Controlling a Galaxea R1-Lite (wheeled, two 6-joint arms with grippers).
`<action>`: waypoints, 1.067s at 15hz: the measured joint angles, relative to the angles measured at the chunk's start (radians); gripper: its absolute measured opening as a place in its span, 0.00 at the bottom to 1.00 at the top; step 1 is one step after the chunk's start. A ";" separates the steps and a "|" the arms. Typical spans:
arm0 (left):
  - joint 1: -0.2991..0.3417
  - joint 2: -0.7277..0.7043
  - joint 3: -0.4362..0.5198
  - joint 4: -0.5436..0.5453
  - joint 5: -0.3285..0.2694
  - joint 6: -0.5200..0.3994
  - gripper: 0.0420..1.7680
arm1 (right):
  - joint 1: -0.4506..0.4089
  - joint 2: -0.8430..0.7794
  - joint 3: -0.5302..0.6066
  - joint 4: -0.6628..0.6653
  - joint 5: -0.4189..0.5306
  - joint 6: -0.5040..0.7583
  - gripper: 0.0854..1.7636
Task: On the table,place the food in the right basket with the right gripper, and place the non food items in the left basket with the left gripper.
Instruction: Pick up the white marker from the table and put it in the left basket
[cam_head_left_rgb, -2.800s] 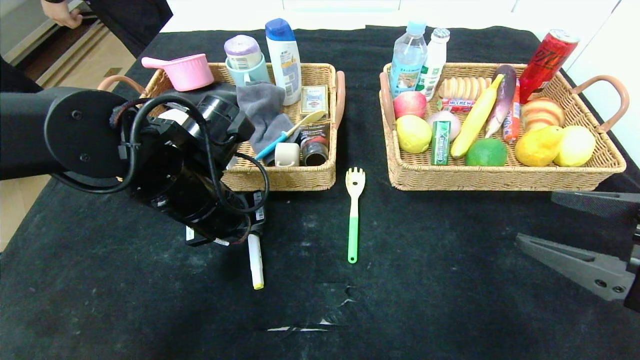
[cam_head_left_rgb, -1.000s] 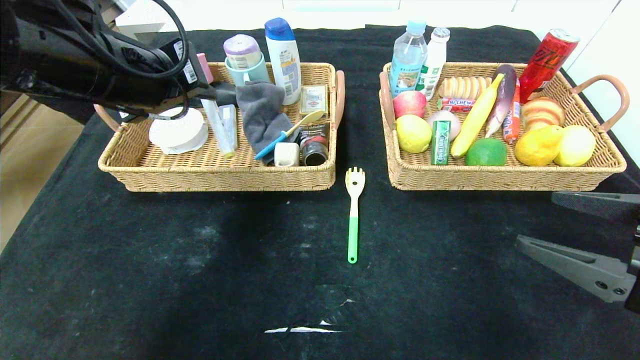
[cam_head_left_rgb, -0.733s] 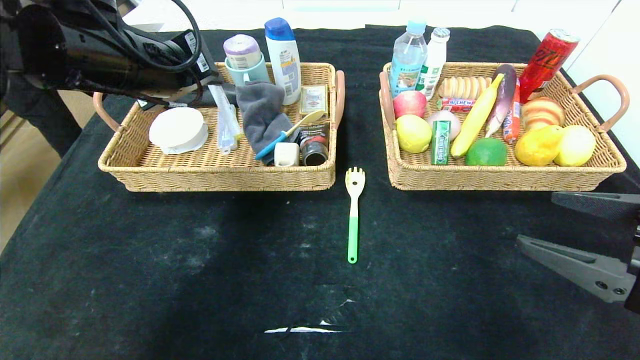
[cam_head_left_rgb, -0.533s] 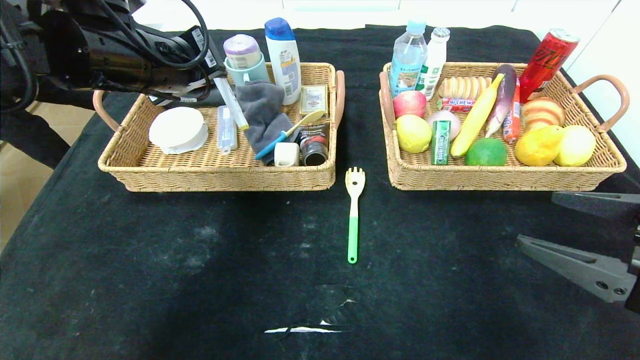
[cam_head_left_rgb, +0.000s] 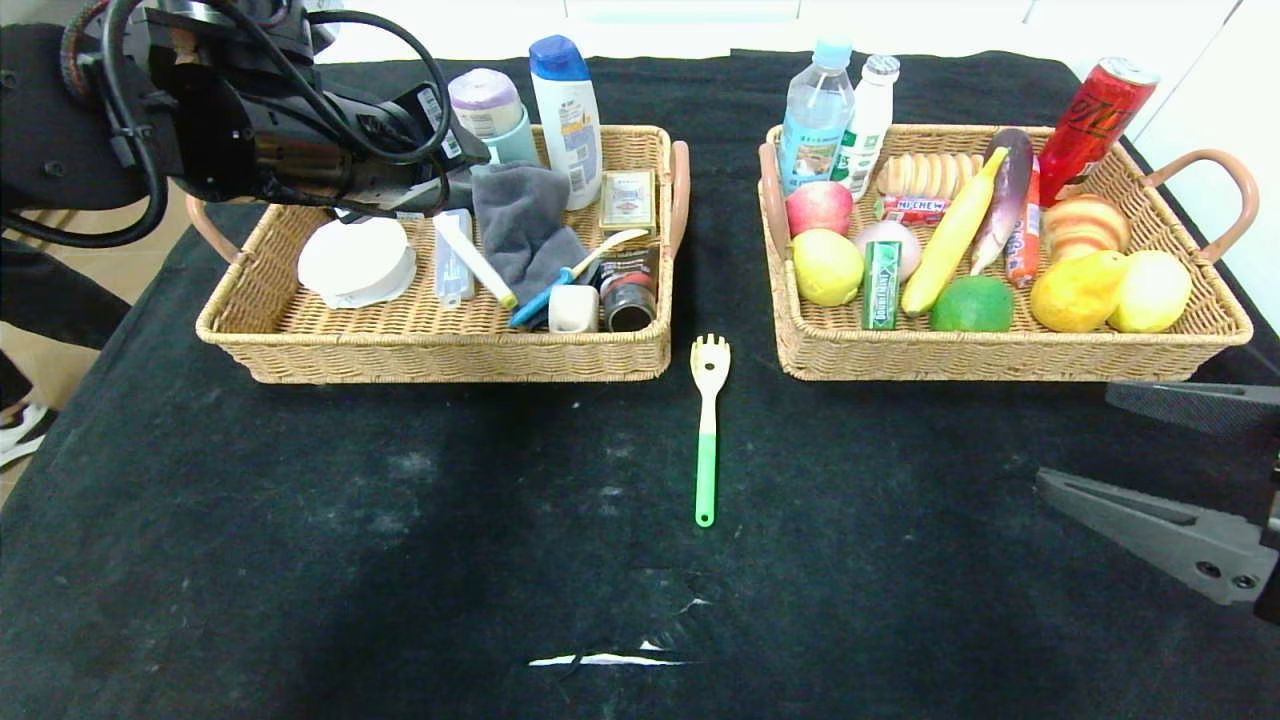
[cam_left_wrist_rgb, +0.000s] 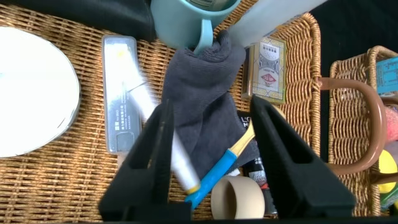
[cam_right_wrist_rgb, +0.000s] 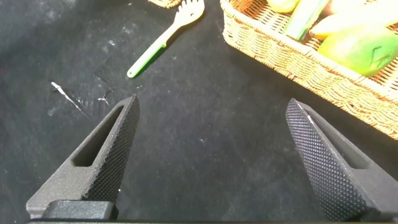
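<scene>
Left hand (cam_left_wrist_rgb: 211, 155) spread over left basket (cam_head_left_rgb: 300, 355), marker (cam_head_left_rgb: 475, 262) lying inside, right hand (cam_right_wrist_rgb: 211, 155) spread

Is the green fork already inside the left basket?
No. In the head view the green fork lies on the black table, in front of the gap between the two baskets.

Bare cloth spans the table's (cam_head_left_rgb: 300, 560) near half; only the green fork (cam_head_left_rgb: 707, 430) lies there, in the gap between left basket (cam_head_left_rgb: 440, 355) and right basket (cam_head_left_rgb: 1000, 358).
</scene>
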 joint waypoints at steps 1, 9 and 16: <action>0.000 0.001 0.000 0.001 0.000 0.000 0.60 | 0.000 0.000 0.000 0.000 0.000 0.000 0.97; -0.054 -0.074 0.088 0.084 0.009 -0.001 0.83 | 0.000 -0.002 0.001 0.000 0.000 0.000 0.97; -0.241 -0.157 0.180 0.228 0.059 0.075 0.91 | 0.000 0.001 0.003 0.000 0.001 0.000 0.97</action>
